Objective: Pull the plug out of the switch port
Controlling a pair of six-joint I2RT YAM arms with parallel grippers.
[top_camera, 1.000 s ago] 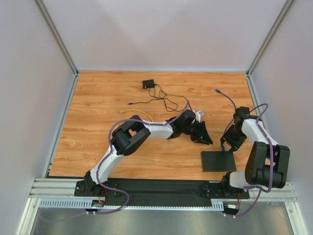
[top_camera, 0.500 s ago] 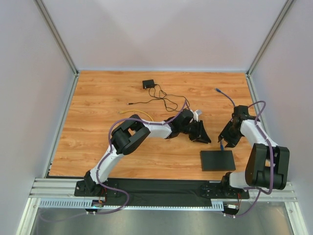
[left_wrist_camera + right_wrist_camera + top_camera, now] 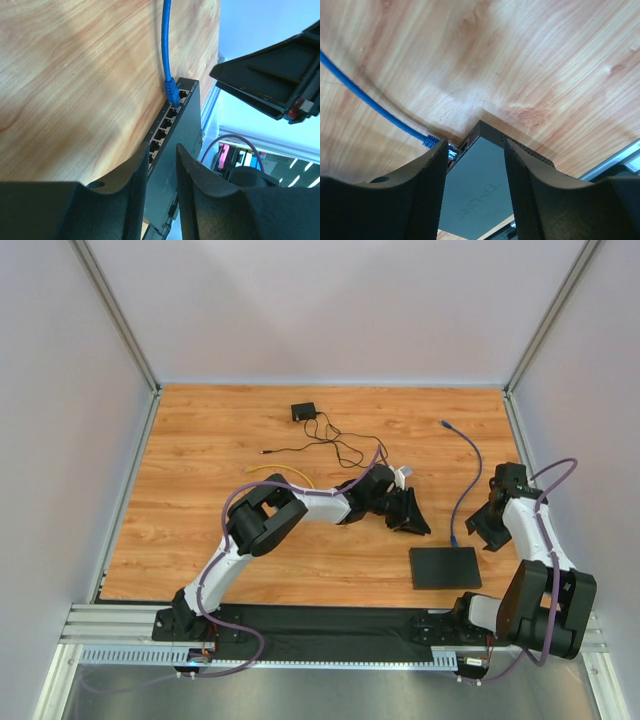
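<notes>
Blue Ethernet plug (image 3: 171, 91) sits in the second port (image 3: 180, 102) from the end of the black network switch (image 3: 445, 567), near-right on the wooden table (image 3: 200, 450). Left gripper (image 3: 161, 148) is narrowly parted, right gripper (image 3: 474, 143) wider; both are empty.

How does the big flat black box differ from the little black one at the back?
The flat box is far larger than the little box. The flat box lies at the front of the table; the little box sits near the back. A blue cable meets the flat box; a thin black cord trails from the little box. Both are black and rectangular.
</notes>
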